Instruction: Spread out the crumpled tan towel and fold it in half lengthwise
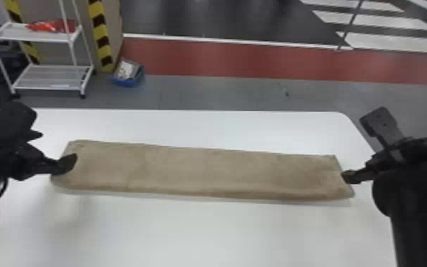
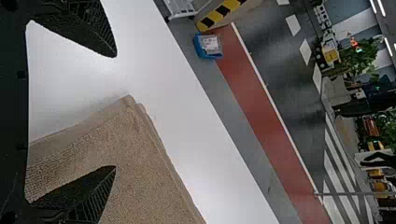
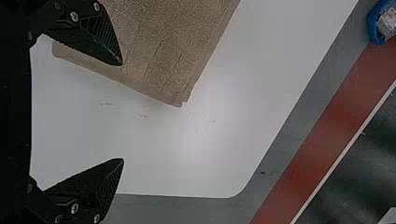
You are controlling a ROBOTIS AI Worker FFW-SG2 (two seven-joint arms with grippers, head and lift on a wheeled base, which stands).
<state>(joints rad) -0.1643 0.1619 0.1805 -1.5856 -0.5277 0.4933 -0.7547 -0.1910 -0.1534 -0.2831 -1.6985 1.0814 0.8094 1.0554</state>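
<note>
One long towel [image 1: 205,170], folded thin, with a gripper for each end

The tan towel lies flat on the white surface [image 1: 195,234]. It makes a long strip that goes from the robot's left side to its right side. The near long edge looks fat and round, so I think that is where it bends. On the far side, I can see thin layers that don't line up all the way. That looks like a towel folded in half the long way, so the job seems done or very close to done.

The left gripper [image 2: 116,112] is at the left end, and its fingers are wide apart. One finger is over the towel, and the other is out past its end. The right gripper [image 3: 123,112] is at the right end, and it is wide apart too. Neither one is pinching the towel. I can't tell if the fingers touch it.

Why have one at each end? A long towel would sag or twist if only one end was pulled, so two helpers can bring it over evenly. Wide fingers make it easy to go away without dragging the towel. Next, both should lift up gently. If a finger catches the towel, a corner could flip up and spoil the fold.
</note>
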